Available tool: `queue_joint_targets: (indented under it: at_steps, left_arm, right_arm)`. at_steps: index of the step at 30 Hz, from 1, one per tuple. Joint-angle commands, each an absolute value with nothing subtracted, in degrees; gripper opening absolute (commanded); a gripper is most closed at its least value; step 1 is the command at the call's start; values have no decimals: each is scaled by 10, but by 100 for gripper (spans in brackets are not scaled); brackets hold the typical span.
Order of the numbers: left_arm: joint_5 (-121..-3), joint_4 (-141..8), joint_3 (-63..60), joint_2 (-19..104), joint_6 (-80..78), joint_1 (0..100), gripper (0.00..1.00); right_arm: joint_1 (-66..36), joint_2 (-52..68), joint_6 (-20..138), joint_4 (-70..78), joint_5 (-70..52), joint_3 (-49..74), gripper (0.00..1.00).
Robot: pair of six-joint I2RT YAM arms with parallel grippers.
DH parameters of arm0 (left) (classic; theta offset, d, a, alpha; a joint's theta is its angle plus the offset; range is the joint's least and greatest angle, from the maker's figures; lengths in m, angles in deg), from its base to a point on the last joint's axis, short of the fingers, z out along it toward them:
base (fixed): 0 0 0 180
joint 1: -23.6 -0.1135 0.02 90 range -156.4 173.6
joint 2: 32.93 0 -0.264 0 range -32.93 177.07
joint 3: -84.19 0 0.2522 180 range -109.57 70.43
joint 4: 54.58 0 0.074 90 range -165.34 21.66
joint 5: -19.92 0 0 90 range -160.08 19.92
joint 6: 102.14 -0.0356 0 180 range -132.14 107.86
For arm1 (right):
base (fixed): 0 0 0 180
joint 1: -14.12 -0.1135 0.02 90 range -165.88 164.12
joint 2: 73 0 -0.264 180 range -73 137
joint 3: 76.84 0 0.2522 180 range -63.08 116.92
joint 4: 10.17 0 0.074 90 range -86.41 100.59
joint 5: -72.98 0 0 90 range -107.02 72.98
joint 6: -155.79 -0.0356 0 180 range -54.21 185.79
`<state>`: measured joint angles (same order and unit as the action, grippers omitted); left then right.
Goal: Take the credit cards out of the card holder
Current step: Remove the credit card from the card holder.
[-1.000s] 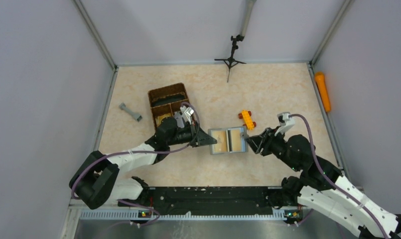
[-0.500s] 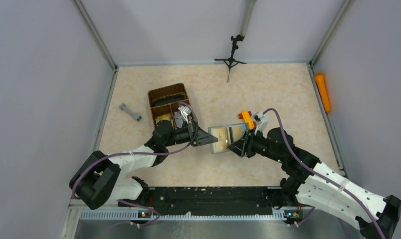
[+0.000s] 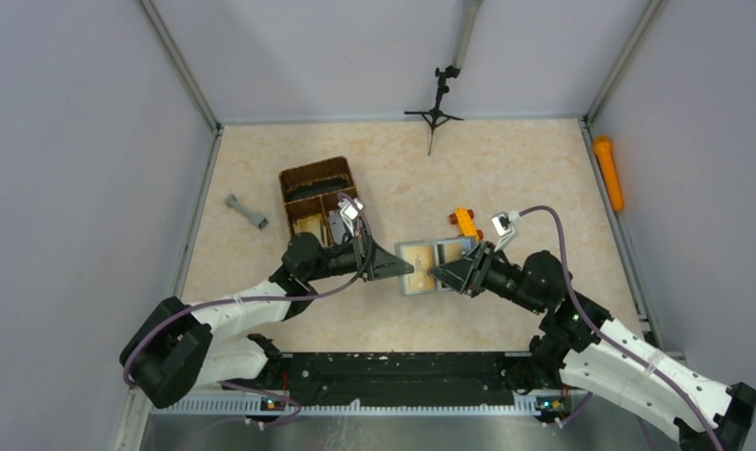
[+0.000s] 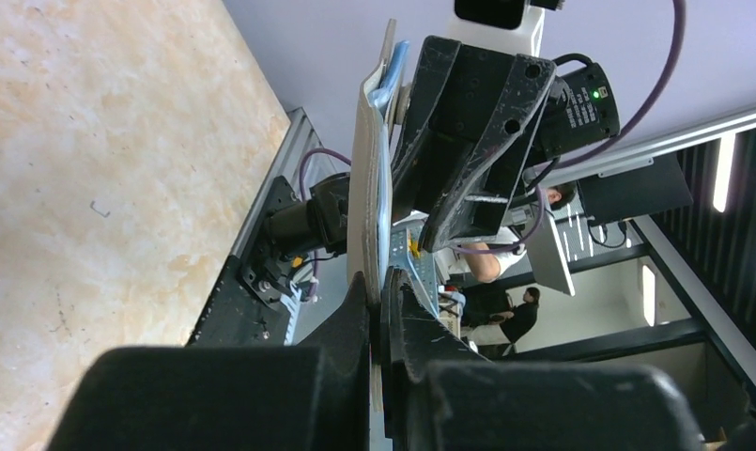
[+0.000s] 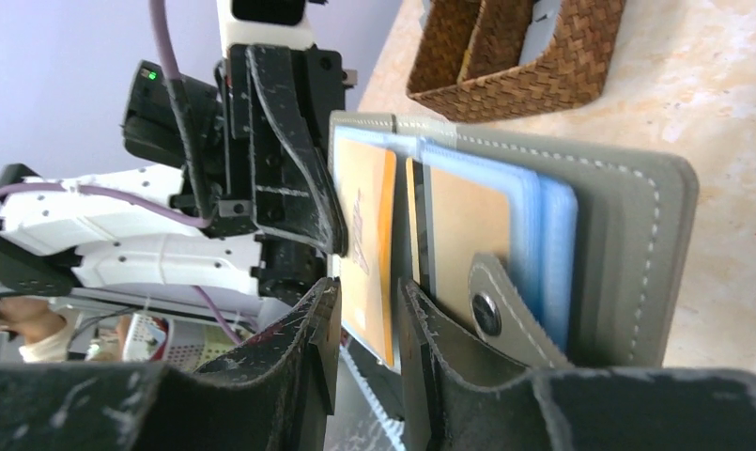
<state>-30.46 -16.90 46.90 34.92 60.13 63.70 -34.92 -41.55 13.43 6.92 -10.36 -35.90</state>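
Over the middle of the bench (image 3: pixel 505 178), the left pincer (image 3: pixel 395 264) is clamped on the 9 o'clock edge of the card holder (image 3: pixel 417 256). The right pincer (image 3: pixel 437 273), jaws narrowly apart, straddles a tan card (image 5: pixel 366 235). A crooked pull could drag the holder free.

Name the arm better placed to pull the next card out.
Right. The left gripper is shut on the edge of the card holder, steadying it; the right gripper straddles a tan card in its pocket.

On my feed the card holder (image 5: pixel 627 244) was grey with pale stitching and a light-blue inner rim, credit cards (image 5: pixel 364 235) tan-orange. Wicker basket (image 3: pixel 315 178) brown weave, toy brick (image 3: pixel 464 222) orange, tabletop (image 3: pixel 505 160) mottled beige.
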Motion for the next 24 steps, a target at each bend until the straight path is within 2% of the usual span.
queue_joint_targets:
  at_steps: [1, 3, 5, 10, 12, 15, 17, 24]
  left_arm:
    - [-288, -119, 448, 322, 608, 655, 0]
    - [-288, -116, 447, 323, 607, 661, 0]
    - [-286, -108, 448, 323, 611, 665, 0]
    - [-292, -125, 453, 308, 605, 665, 0]
    - [-293, -134, 452, 304, 600, 665, 3]
    - [-294, -146, 449, 302, 593, 665, 17]
    - [-299, -149, 450, 301, 590, 665, 17]
    - [-312, -131, 462, 296, 586, 659, 3]
  right_arm:
    - [-353, -436, 103, 19, -108, -368, 30]
    - [-353, -442, 88, -1, -97, -377, 29]
    - [-353, -448, 75, -15, -92, -381, 21]
    - [-353, -458, 50, -49, -84, -398, 9]
    - [-353, -455, 48, -51, -84, -398, 0]
    - [-353, -455, 51, -42, -92, -396, 0]
    - [-353, -462, 53, -30, -104, -395, 0]
    - [-353, -477, 62, 7, -136, -396, 0]
